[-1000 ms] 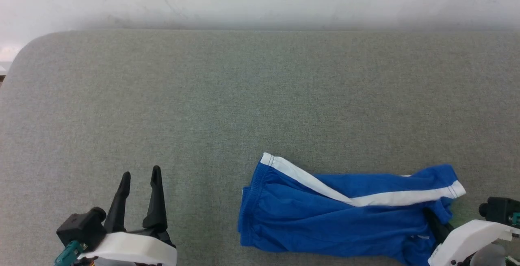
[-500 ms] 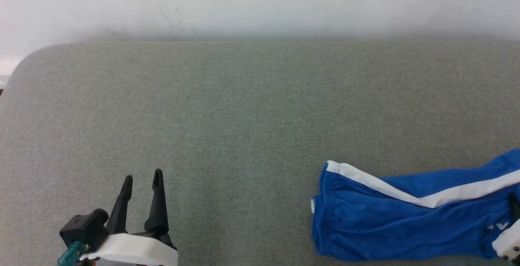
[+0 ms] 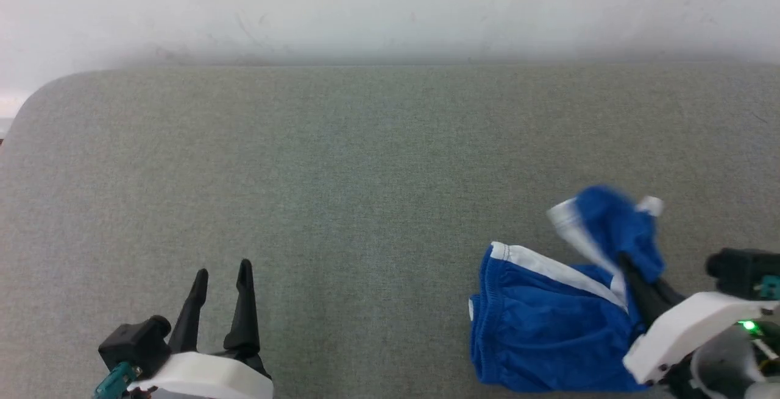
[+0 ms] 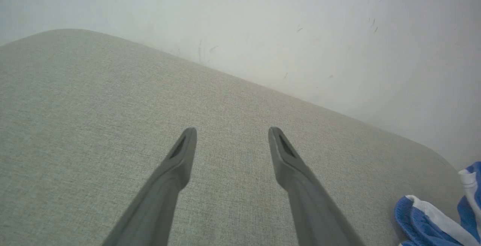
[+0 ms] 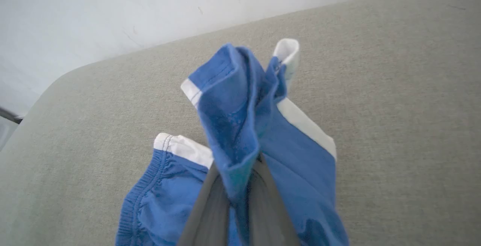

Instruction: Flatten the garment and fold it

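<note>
While the left end effector (image 3: 223, 268) gapes, the right end effector (image 3: 627, 264) clamps the garment (image 3: 536, 326), seemingly lifted.

Colours for you: blue garment (image 3: 536, 332), grey-green tabletop (image 3: 341, 173), off-white wall (image 3: 390, 3).
The garment is bright blue w/ white side stripes and a same-blue waistband, no other print you can make out. The tabletop has a fine woven fleck, grey-green. The wall has faint dark scuffs. The left gripper (image 3: 223, 268) & right gripper (image 3: 626, 264) have black fingers, white cuffs and teal bits at the wrists. You've a green LED (image 3: 748, 325) lit on the right.
</note>
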Controlling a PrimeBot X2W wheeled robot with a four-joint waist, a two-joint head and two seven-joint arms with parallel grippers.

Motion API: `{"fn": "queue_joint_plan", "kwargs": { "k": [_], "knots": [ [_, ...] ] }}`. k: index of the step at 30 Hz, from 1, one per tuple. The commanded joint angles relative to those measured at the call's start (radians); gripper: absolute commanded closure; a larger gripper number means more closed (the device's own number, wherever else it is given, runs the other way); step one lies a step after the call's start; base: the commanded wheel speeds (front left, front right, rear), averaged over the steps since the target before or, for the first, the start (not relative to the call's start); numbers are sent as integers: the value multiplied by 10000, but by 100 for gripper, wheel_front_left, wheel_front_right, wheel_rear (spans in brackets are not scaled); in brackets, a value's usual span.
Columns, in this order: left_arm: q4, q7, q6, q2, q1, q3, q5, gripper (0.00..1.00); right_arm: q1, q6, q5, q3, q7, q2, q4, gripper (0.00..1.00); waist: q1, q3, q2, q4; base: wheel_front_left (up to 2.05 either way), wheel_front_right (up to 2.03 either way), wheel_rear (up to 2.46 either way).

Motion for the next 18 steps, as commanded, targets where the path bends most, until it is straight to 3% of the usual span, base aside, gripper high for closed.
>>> {"fn": "queue_joint_plan", "kwargs": {
  "k": [1,9,18],
  "knots": [
    [38,-2,-29,-17,-67,-8,-28,0,114,-7,125,175,52,-9,-141,100,0,48,0,74,0,0,0],
    [124,-42,-33,-65,-217,0,-104,0,255,-7,197,1594,142,-9,-234,100,0,304,0,462,0,0,0],
    [304,-46,-114,-153,-437,-124,-173,0,61,-7,578,2824,-327,-8,1421,100,0,529,0,911,0,0,0]
  ]
}}
